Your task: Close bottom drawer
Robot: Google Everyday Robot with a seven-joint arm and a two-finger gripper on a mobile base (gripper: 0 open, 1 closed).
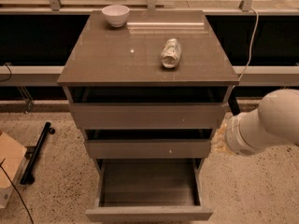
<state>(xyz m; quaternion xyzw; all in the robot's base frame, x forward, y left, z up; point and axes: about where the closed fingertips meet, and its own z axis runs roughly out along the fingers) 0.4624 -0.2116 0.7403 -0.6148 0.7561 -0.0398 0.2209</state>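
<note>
The bottom drawer [148,213] of the grey-brown cabinet is pulled far out toward me, and its shallow box interior [148,183] holds nothing. The middle drawer [147,149] and the top drawer [147,115] stand slightly out. My gripper [218,142] is at the end of the white arm [268,122], to the right of the cabinet. It is level with the middle drawer, beside the cabinet's right side and above the open bottom drawer's right edge. It holds nothing that I can see.
On the cabinet top [107,59] stand a white bowl [115,14] at the back left and a crushed can [170,53] lying right of centre. A black bar [37,151] and a cardboard piece [9,164] lie on the speckled floor at the left. A cable [251,36] hangs at the right.
</note>
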